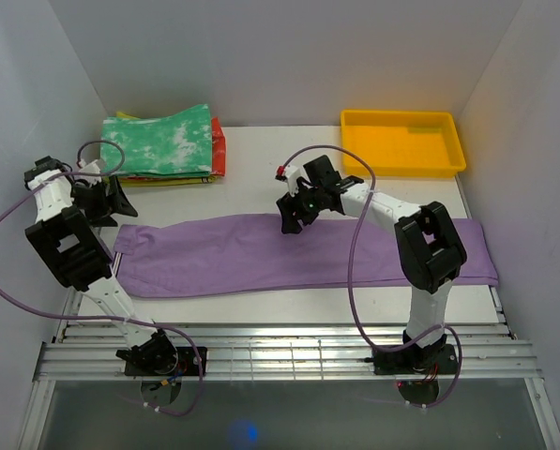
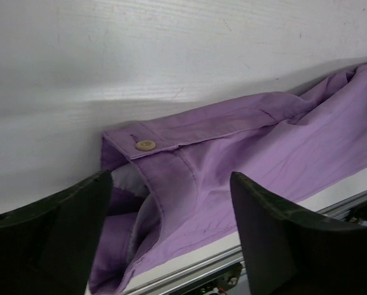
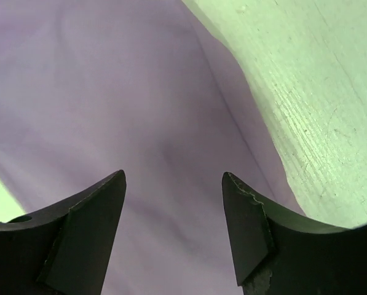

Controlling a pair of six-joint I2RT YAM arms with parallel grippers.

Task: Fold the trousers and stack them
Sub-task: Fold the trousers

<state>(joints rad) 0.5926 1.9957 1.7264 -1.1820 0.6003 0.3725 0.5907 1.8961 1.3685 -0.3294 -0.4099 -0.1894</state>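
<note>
Seen from above, a pair of lilac-purple trousers [image 1: 289, 253] lies flat as one long band across the white table [image 1: 261, 159], running from the left side to the right edge. The waist end is on the left and the leg ends are on the right, where the cloth passes behind the right arm.

The left gripper [image 1: 111, 202] hangs over the waist end, at the far left corner of the cloth. Its wrist camera shows its two dark fingers [image 2: 66, 221] spread wide with nothing between them. Below them lies the waistband [image 2: 195, 126] with one small pale button [image 2: 146, 145].

The right gripper [image 1: 294, 214] is poised at the far long edge of the trousers, about midway along their length. Its fingers [image 3: 85, 233] are likewise spread apart and grasp nothing. Smooth purple cloth fills the gap beneath them, with bare table to the right in that view. Whether the fingertips touch the cloth cannot be told.

At the far left corner of the table sits a stack of folded clothes topped by a green-and-white mottled garment [image 1: 162, 141], with a red garment [image 1: 219, 150] showing at its right side. A yellow tray [image 1: 401, 142] stands at the far right corner, apart from the trousers.
</note>
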